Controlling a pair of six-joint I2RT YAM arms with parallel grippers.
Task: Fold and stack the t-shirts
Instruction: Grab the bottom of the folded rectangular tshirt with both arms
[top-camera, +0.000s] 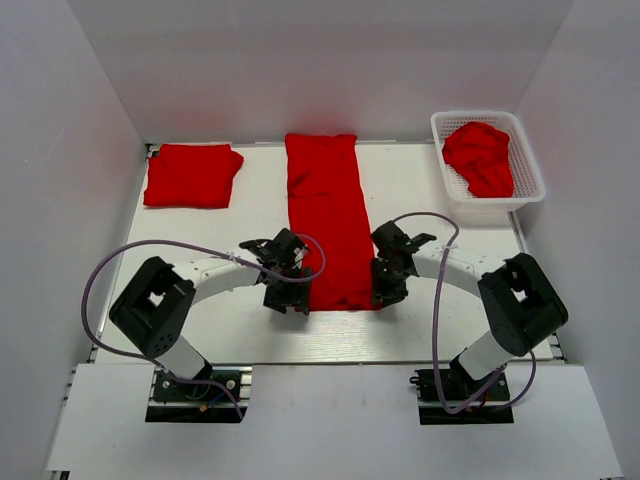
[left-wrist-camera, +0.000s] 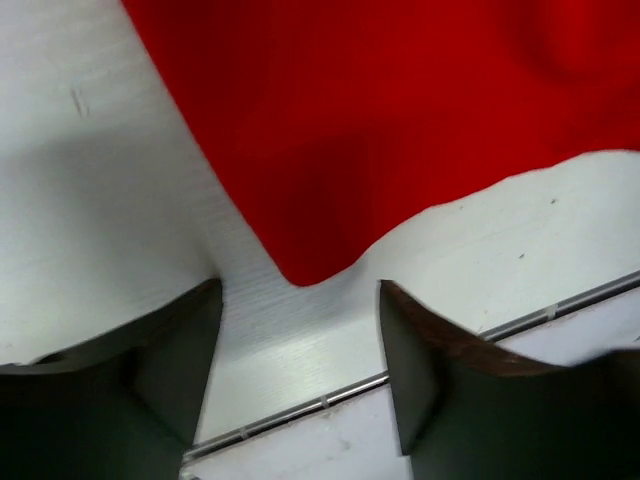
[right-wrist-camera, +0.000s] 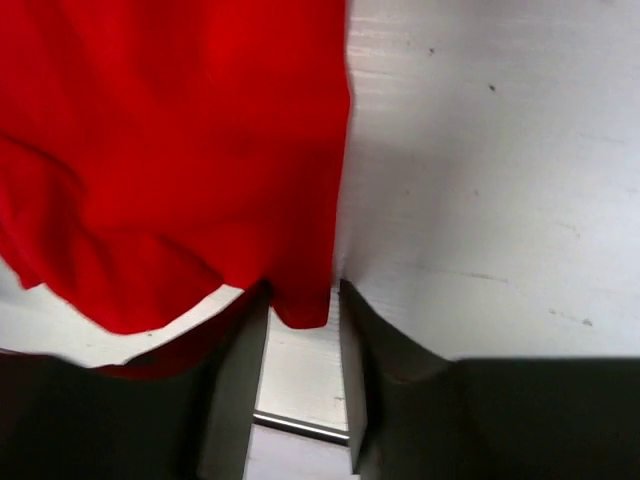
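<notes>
Shirt (top-camera: 328, 225) flat | left fingers (left-wrist-camera: 160, 380) beside corner | right fingers (right-wrist-camera: 385, 400) astride corner

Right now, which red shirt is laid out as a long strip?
The bright red fabric t-shirt down the table's middle; the far-left one is folded square, the third lies crumpled in the white plastic mesh basket.

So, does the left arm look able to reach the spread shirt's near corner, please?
Probably yes: the spread shirt's corner lies on the table just ahead of the open left claw, with nothing between them.
</notes>
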